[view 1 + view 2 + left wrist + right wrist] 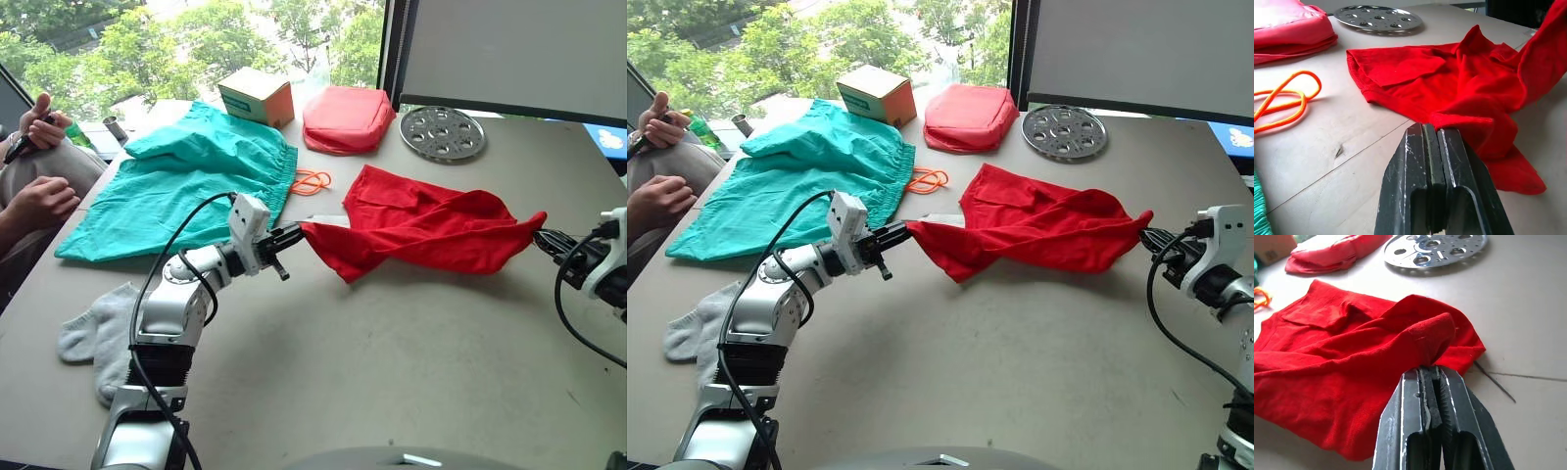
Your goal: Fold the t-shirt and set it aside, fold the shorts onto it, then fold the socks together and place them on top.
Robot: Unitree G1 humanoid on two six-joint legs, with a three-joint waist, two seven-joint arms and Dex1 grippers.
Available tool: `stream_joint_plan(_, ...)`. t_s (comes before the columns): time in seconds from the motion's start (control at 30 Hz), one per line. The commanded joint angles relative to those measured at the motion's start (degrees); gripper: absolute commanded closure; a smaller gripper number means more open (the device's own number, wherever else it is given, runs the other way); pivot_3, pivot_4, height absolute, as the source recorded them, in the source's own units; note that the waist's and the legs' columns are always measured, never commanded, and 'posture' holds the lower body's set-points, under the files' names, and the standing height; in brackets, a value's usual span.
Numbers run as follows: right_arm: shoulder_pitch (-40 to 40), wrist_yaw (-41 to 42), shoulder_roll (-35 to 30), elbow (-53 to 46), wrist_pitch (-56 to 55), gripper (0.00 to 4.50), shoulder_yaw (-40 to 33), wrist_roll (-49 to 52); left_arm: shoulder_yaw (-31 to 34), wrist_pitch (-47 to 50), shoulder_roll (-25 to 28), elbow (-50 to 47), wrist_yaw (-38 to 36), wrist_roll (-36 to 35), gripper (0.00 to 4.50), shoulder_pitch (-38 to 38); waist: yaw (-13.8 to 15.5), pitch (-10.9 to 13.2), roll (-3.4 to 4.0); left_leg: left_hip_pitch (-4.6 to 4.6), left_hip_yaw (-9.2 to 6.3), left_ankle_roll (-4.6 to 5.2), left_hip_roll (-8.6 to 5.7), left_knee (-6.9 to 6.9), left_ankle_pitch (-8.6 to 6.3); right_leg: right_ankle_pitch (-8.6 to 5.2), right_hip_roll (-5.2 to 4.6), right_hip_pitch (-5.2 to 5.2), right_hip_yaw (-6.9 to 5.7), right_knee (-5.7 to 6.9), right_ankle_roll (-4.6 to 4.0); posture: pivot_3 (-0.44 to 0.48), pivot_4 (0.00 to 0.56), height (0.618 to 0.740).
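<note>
The red t-shirt (421, 230) is held stretched above the middle of the grey table (392, 372), its far part draped onto the surface; the left gripper (297, 235) has both fingers pressed together on one corner of the cloth; the right gripper (542, 238) pinches the opposite corner, fingers likewise closed on the fabric. The teal shorts (186, 181) lie spread at the far left of the table, with the orange drawstring (312, 181) trailing from the waistband toward the shirt. The grey socks (103, 338) lie near the left edge, beside the left arm. Behind the shirt sit a salmon-red zipped pouch (348, 119), a small cardboard box (257, 96) and a perforated metal disc (443, 132). A person's hands (39, 162) are at the left edge.
</note>
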Motion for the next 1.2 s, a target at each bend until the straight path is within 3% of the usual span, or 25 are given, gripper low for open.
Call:
stream_joint_plan(0.03,0.32,-6.53,3.05,-8.18,6.47,4.46,4.52,2.25,1.43,8.02,1.82,-2.37,0.87,-3.31,4.5,-1.87,-0.54,0.0,0.04,0.01,0.0,0.0,-0.01,0.0,0.0,0.0,-0.02,0.01,0.01,0.0,-0.01,0.0,0.15,0.739)
stream_joint_plan(0.27,-5.89,-14.15,6.91,-5.98,18.13,4.46,9.43,2.48,2.72,16.07,4.23,-4.41,1.98,-5.2,4.5,-1.72,-0.81,0.02,0.06,0.01,-0.02,0.01,-0.02,-0.04,0.0,-0.14,0.29,-0.01,0.06,0.0,-0.22,0.0,0.15,0.739)
stream_joint_plan(0.3,-5.45,-12.81,4.33,-6.54,17.43,4.46,11.14,2.07,3.1,16.49,4.24,-4.51,2.26,-5.4,4.5,-1.83,-0.71,0.02,0.05,-0.02,-0.04,0.0,-0.02,-0.05,0.0,-0.14,0.32,-0.01,0.07,-0.02,-0.22,0.0,0.15,0.739)
stream_joint_plan(0.4,1.75,-0.7,-14.72,-9.86,3.0,3.7,21.15,-5.72,3.18,16.9,4.57,-4.8,2.62,-5.4,4.5,-1.99,-0.13,0.19,0.3,-0.19,-0.12,0.05,-0.12,-0.05,-0.03,-0.14,0.27,-0.02,0.02,-0.15,-0.23,0.0,0.15,0.739)
stream_joint_plan(0.47,5.64,6.98,-22.99,-10.15,-7.7,2.64,22.65,-8.24,2.93,16.74,4.89,-4.92,2.53,-5.23,4.5,-2.0,-0.39,0.09,0.12,-0.16,-0.3,0.23,-0.57,-0.14,-0.13,-0.34,0.13,0.03,0.28,-0.19,0.07,0.0,0.15,0.739)
stream_joint_plan(0.5,6.52,10.05,-25.95,-9.33,-12.06,2.44,22.48,-9.19,2.91,16.68,4.94,-4.95,2.49,-5.17,4.5,-2.0,-0.59,0.08,0.1,-0.16,-0.28,0.27,-0.57,-0.13,-0.16,-0.34,0.13,0.04,0.32,-0.2,0.08,0.0,0.15,0.739)
stream_joint_plan(0.6,5.63,17.12,-32.02,-4.64,-20.3,2.44,22.47,-10.61,2.72,16.28,5.01,-5.06,2.3,-4.75,4.5,-2.05,-1.03,0.18,-0.11,-0.06,-0.23,0.33,-0.59,-0.13,-0.19,-0.36,0.15,0.14,0.41,-0.26,0.16,0.0,0.15,0.739)
stream_joint_plan(0.8,-1.85,25.73,-34.79,5.13,-29.62,2.44,28.77,-13.3,2.42,15.85,5.48,-5.98,1.95,-4.25,4.5,-1.63,-0.67,0.28,-0.24,-0.01,-0.29,0.31,-0.48,-0.03,-0.18,-0.37,-0.05,0.2,0.35,-0.25,0.15,0.0,0.15,0.739)
stream_joint_plan(0.97,-10.95,32.22,-37.18,14.77,-30.58,2.44,34.36,-15.51,2.48,15.64,6.16,-7.0,1.86,-4.0,4.5,-1.04,-0.6,0.35,-0.21,-0.1,-0.3,0.32,-0.56,-0.05,-0.19,-0.37,-0.12,0.17,0.32,-0.26,0.14,0.0,0.15,0.739)
stream_joint_plan(1.07,-15.19,34.52,-37.78,18.75,-32.39,1.67,36.56,-17.25,2.2,15.5,6.22,-7.68,1.93,-3.99,4.5,-0.88,-0.61,0.37,-0.21,-0.11,-0.31,0.32,-0.58,-0.07,-0.18,-0.36,-0.15,0.18,0.3,-0.26,0.14,0.0,0.15,0.739)
stream_joint_plan(1.17,-17.9,37.8,-38.71,20.79,-32.77,0.17,39.68,-19.3,1.76,15.33,6.23,-8.29,1.89,-3.89,4.5,-0.94,-0.61,0.37,-0.21,-0.1,-0.32,0.32,-0.58,-0.07,-0.18,-0.36,-0.15,0.19,0.27,-0.27,0.14,0.0,0.15,0.739)
stream_joint_plan(1.2,-18.66,38.88,-38.82,21.45,-32.55,0.03,40.38,-19.64,1.73,15.38,6.23,-8.5,1.94,-3.97,4.5,-0.97,-0.6,0.37,-0.21,-0.09,-0.33,0.31,-0.58,-0.07,-0.18,-0.36,-0.16,0.2,0.26,-0.26,0.14,0.0,0.15,0.739)
